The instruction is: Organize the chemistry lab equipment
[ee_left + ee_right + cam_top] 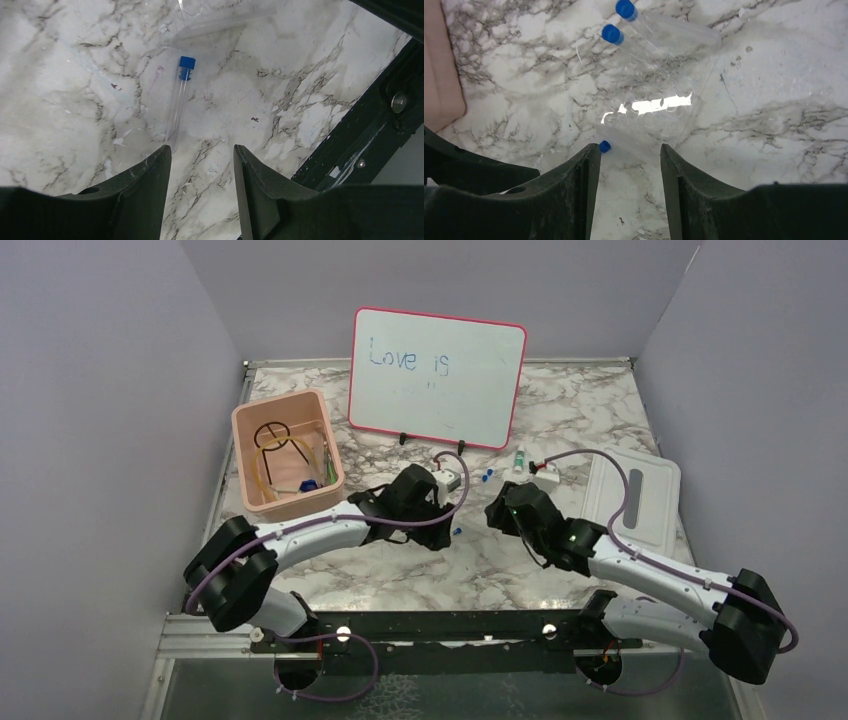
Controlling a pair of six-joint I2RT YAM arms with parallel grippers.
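Left wrist view: the left pincer (202, 147), spread and empty, hovers over the desk (300, 75) with a clear blue-capped tube (177, 105) lying just ahead of one fingertip, off the gap's centre; recommended: shift sideways until the tube is centred, advance, then close gently on its body.

We view the counter (600, 400) from high behind; both wrist cameras look down close at its marble.

Robot lab test cell imo: marble-print table (440, 580) boxed in w/ plain purple walls (100, 440), left arm (310, 530) + right arm (650, 575) bolted to a black rail (450, 625), blue-capped tubes (612, 34) on top.
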